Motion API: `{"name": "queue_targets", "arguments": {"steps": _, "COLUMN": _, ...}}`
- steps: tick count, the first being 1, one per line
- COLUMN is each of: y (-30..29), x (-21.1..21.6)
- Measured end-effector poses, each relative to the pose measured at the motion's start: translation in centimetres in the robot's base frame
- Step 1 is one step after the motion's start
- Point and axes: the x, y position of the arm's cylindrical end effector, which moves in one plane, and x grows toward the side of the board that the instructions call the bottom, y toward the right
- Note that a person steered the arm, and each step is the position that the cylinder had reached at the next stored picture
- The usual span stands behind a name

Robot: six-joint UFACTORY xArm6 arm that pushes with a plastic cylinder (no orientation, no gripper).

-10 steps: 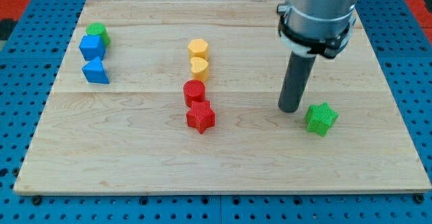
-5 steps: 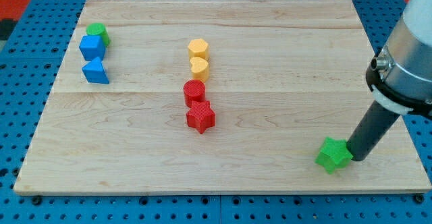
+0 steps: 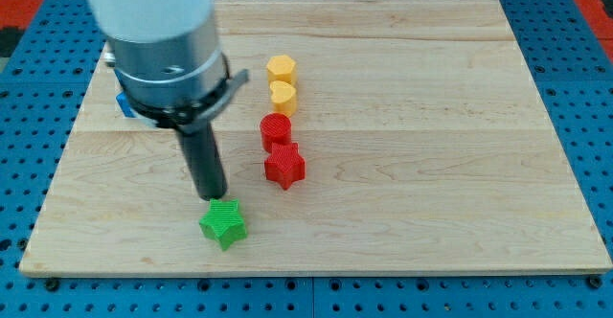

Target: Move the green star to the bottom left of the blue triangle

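The green star (image 3: 224,225) lies near the bottom edge of the wooden board, left of centre. My tip (image 3: 213,197) stands just above it, touching or almost touching its upper edge. The blue triangle is almost wholly hidden behind the arm's wide body; only a sliver of blue (image 3: 123,103) shows at the view's left, and I cannot tell which blue block it is. The star sits well to the lower right of that spot.
A yellow hexagon (image 3: 281,68) and a yellow heart (image 3: 282,94) stand above a red cylinder (image 3: 276,128) and a red star (image 3: 284,165) in a column at the board's middle. The arm's grey body (image 3: 163,40) covers the upper left blocks.
The green star has moved from the board's lower right across to the lower left of centre. The arm has swung from the right side to the left and now hides the blue and green blocks.
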Motion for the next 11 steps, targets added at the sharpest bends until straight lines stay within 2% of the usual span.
{"name": "queue_targets", "arguments": {"steps": 1, "y": 6.4, "x": 0.3}}
{"name": "queue_targets", "arguments": {"steps": 2, "y": 11.9, "x": 3.3}}
{"name": "queue_targets", "arguments": {"steps": 3, "y": 8.9, "x": 4.7}}
{"name": "queue_targets", "arguments": {"steps": 4, "y": 3.2, "x": 6.1}}
{"name": "queue_targets", "arguments": {"steps": 5, "y": 2.1, "x": 6.2}}
{"name": "queue_targets", "arguments": {"steps": 7, "y": -6.4, "x": 2.9}}
{"name": "queue_targets", "arguments": {"steps": 8, "y": -5.2, "x": 7.1}}
{"name": "queue_targets", "arguments": {"steps": 9, "y": -9.0, "x": 4.9}}
{"name": "queue_targets", "arguments": {"steps": 10, "y": -9.5, "x": -0.4}}
{"name": "queue_targets", "arguments": {"steps": 11, "y": -9.5, "x": -2.1}}
